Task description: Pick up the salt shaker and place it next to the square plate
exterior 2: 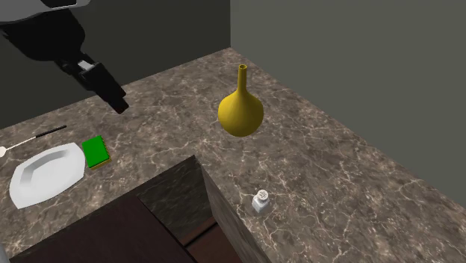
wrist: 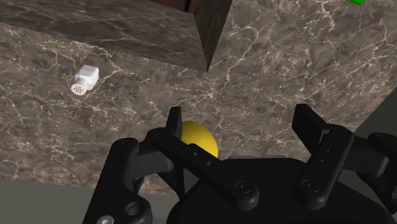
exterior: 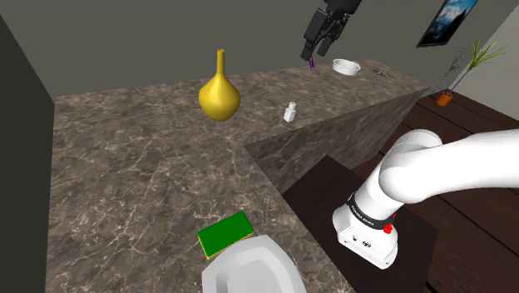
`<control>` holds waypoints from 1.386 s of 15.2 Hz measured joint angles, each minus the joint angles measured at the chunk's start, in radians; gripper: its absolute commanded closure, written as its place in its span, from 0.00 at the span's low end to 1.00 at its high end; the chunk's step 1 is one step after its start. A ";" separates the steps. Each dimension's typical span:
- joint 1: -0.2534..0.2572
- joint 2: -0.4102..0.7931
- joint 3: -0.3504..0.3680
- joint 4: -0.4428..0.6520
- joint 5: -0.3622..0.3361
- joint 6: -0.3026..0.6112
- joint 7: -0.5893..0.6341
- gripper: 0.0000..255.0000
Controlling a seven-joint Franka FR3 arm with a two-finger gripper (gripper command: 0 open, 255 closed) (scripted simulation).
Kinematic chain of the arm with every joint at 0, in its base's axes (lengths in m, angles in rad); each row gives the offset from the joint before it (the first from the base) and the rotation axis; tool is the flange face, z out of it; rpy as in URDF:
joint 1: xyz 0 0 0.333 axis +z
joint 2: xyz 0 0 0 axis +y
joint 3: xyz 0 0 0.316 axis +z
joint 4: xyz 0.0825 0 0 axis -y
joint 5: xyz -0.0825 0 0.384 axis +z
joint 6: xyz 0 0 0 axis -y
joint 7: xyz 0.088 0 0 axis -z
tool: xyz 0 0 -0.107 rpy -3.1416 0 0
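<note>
On counter [exterior: 125,166], white salt shaker [exterior: 289,111]

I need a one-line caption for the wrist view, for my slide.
Open gripper over the marbled counter, a yellow vase beneath it, the white salt shaker apart and not yet grasped.

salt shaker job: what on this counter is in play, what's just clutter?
In play: salt shaker, white plate, open gripper.
Clutter: yellow vase, green sponge, white bowl, spoon.

White salt shaker [exterior 2: 261,201] stands upright, well apart from white plate [exterior 2: 45,175].
</note>
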 measured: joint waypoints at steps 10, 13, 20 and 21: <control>-0.043 0.131 -0.091 -0.086 -0.067 0.169 -0.111 0.00; -0.058 0.189 -0.123 -0.104 -0.088 0.231 -0.149 0.00; -0.093 0.372 -0.204 -0.119 -0.126 0.395 -0.243 0.00; -0.097 0.401 -0.214 -0.108 -0.129 0.409 -0.255 0.00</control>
